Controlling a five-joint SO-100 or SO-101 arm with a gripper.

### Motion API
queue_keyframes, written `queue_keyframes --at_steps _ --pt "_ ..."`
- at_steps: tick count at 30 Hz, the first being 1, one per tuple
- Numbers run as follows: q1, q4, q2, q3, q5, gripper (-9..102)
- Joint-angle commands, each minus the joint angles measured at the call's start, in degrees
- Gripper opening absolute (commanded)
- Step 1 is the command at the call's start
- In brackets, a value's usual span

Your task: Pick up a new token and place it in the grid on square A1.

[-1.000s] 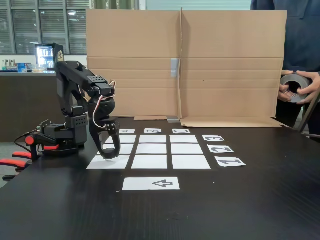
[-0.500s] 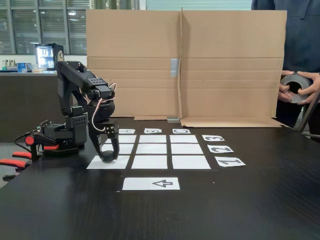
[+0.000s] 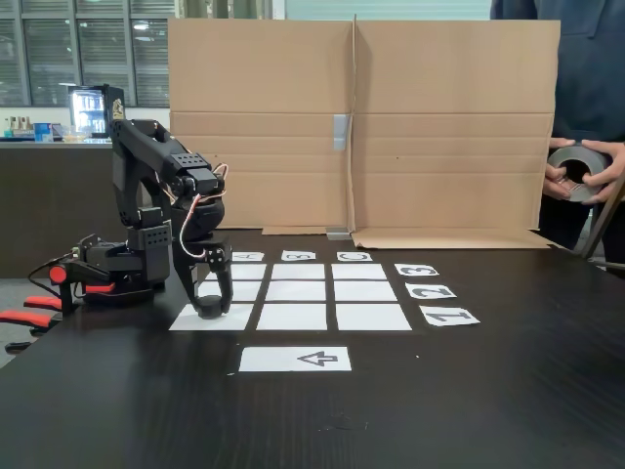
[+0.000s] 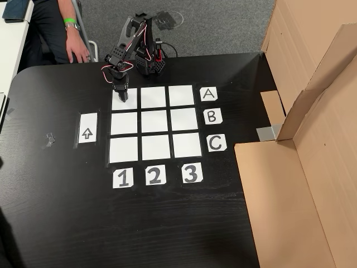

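Black token (image 3: 209, 309) sits flat-side down on square A1 (image 3: 186, 319), the near-left cell of the grid (image 3: 298, 291) in the fixed view, its short axis upright. Claw (image 3: 209, 305) points straight down with its fingers around the token; whether they press it I cannot tell. Grid paper lies flat on the table (image 3: 469, 391).

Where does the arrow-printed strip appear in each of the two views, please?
Fixed view: the arrow-printed strip lies in front of the grid's nearest row, low and centre-left.
Other view: the strip lies left of the grid, standing upright in the picture.
Shared landmark: the number card 1.
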State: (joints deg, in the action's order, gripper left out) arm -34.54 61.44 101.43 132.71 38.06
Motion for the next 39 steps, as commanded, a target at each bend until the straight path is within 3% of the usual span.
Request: queue_keyframes --at_steps 1,14,26,39 --pt "-0.62 -0.26 -0.09 -0.18 0.62 10" --pt "-0.62 -0.18 -0.09 -0.09 0.97 28" --pt "0.00 0.79 1.41 -0.53 0.97 33" --pt "5.36 14.15 16.08 -9.14 -2.64 33"
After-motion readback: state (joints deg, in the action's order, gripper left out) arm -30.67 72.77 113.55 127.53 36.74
